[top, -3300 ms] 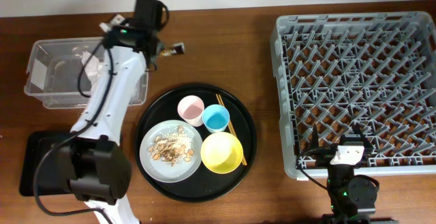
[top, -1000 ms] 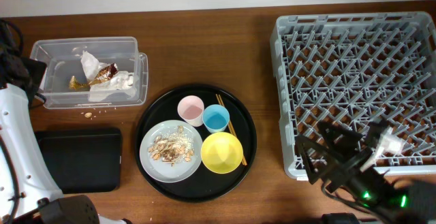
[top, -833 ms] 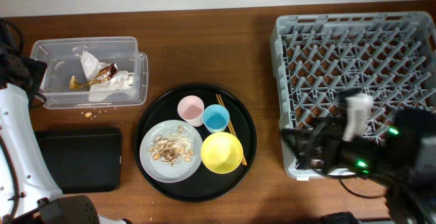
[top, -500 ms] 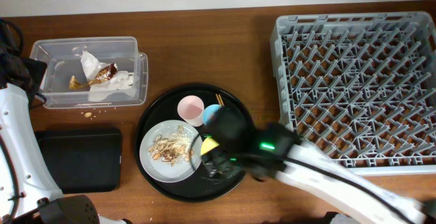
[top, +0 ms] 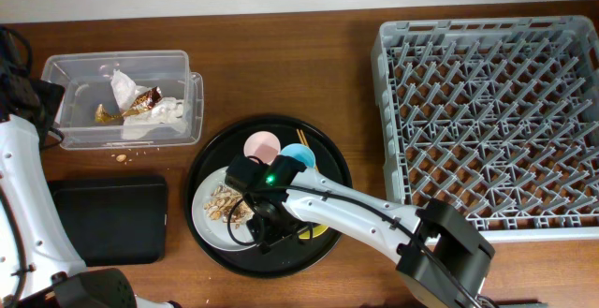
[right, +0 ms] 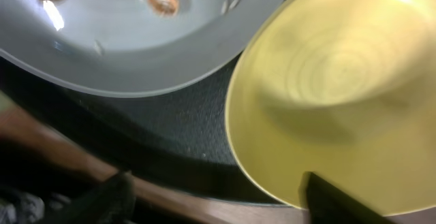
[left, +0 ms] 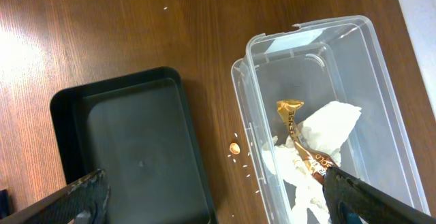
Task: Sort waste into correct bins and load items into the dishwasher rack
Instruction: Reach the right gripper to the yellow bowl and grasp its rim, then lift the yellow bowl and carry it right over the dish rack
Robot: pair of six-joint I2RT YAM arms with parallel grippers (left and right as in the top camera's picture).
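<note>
Yellow bowl [right: 340, 81] just ahead — right pincer [right: 216, 180] spread.

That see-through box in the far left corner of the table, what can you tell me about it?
The clear plastic tub is rectangular, rimmed and lidless, sitting flat on the wooden table, apart from the shallow black tray. Inside lie crumpled white napkins and a brown-and-gold wrapper. Crumbs lie on the table beside it.

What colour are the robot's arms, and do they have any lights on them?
The left arm and right arm are smooth white tubes with chunky black joints. A little green light glows near the right wrist. The fingers are dark grey.
</note>
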